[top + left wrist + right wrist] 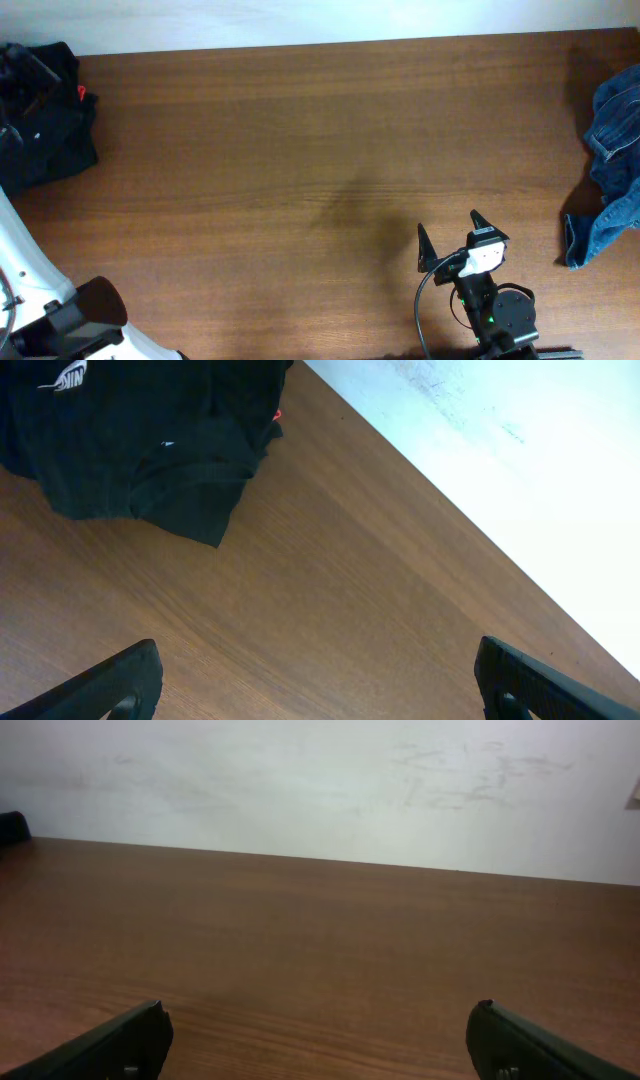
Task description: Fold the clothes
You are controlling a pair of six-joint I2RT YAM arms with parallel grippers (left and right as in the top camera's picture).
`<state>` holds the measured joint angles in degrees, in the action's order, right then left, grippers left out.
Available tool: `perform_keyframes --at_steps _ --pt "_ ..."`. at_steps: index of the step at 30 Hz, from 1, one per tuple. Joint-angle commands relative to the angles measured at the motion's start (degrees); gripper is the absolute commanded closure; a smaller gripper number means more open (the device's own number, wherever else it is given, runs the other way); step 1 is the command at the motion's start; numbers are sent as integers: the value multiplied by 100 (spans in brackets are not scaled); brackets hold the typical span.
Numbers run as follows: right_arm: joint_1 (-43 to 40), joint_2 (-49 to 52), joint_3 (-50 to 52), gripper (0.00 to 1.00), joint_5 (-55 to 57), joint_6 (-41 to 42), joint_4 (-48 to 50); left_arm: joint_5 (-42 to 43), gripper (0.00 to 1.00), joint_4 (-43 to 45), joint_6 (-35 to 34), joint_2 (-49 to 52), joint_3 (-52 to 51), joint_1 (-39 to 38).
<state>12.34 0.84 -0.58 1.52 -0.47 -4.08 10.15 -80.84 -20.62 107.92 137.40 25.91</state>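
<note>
Right pincer (450,232): jaws spread wide, nothing between them. It sits over bare bench (300,150) near the front edge, right of centre, with its fingers aimed at the far wall (320,780). The right arm (495,312) is folded compactly behind it at the front edge.

Left pincer (320,695): jaws also wide apart and empty. It is held high over the black garment, aimed at the back left corner. The left arm (30,265) shows as a white link slanting in at the lower left of the overhead view.

Black garment (45,115): crumpled heap in the back left corner, with a small red tag (83,95) on its right side. It lies well below the left pincer.

Blue denim garment (612,170): bunched at the right edge, well apart from the right pincer.
</note>
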Motion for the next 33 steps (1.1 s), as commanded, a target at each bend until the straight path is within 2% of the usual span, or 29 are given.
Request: perform_keyframes --at_steps 1,21,33 --pt "-46 -63 26 1 48 -39 -44 57 1 -4 33 7 -33 -15" --pt "-46 -63 26 1 48 -39 -44 57 0 -26 33 -31 -52 -68" --pt "-46 -63 26 1 48 -39 -44 57 1 -28 33 -1019 -52 -70"
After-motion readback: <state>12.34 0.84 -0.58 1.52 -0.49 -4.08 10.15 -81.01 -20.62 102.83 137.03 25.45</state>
